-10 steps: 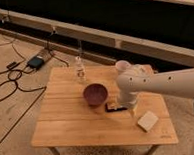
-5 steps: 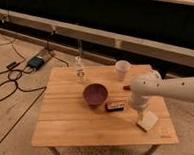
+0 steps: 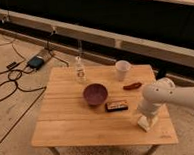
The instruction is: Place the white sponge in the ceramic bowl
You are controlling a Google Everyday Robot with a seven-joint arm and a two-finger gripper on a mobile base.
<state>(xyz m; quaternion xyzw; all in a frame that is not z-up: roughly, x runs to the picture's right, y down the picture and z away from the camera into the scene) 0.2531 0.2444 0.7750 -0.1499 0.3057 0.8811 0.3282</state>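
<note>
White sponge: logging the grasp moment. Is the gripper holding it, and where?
It cannot be told: the gripper is down over the white sponge on the table, and the arm hides whether it has a hold.

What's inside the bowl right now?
The bowl looks empty; only its dark inside shows. The sponge lies on the table near the right front corner, with the claw right above it, covering its top.

The arm point(image 3: 176, 94) mostly hides the tool point(image 3: 148, 115) over the white sponge point(image 3: 144, 125).
</note>
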